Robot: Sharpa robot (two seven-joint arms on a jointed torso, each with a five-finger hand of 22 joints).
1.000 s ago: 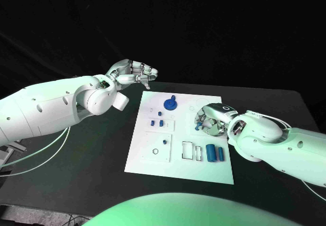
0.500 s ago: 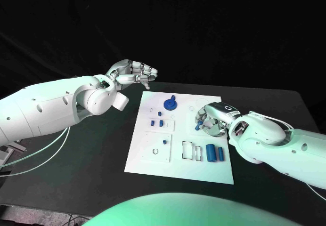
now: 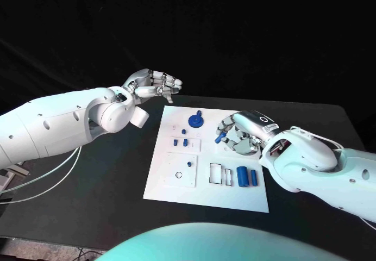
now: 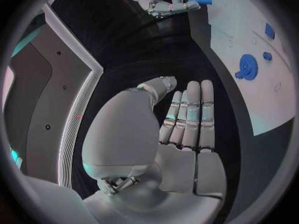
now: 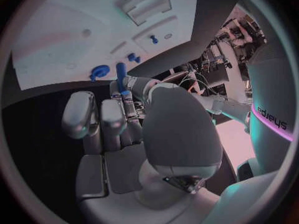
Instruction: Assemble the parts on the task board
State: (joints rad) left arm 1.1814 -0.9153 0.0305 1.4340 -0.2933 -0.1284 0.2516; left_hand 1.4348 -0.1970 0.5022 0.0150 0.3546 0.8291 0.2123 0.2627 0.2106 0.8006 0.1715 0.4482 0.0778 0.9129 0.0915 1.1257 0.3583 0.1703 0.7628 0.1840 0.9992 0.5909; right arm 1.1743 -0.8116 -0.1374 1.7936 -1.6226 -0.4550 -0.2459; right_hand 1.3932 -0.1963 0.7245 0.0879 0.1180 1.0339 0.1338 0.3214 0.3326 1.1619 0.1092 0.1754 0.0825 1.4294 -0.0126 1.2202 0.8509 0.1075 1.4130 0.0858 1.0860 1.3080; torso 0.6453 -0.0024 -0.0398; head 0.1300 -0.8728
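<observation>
The white task board (image 3: 205, 187) lies in the middle of the black table. My right hand (image 3: 240, 134) hovers over the board's right edge and pinches a small blue peg (image 3: 220, 137) (image 5: 121, 73) at its fingertips. A blue round part with a handle (image 3: 196, 119) (image 5: 98, 72) stands near the board's far edge, to the left of that hand. Two blue cylinders (image 3: 248, 177) lie side by side at the board's right, beside two rectangular slots (image 3: 221, 174). Small blue pieces (image 3: 182, 142) sit at the board's left. My left hand (image 3: 157, 84) (image 4: 184, 117) hangs above the board's far left corner, fingers curled in, holding nothing.
Black table (image 3: 110, 179) surrounds the board, with open room to its left and beyond its far edge. In the left wrist view, the right hand (image 4: 163, 4) with its peg (image 4: 201, 1) shows past the board (image 4: 249, 30).
My right hand has lifted and moved left over the board with the blue peg, closer to the round part. The left hand has stayed where it was.
</observation>
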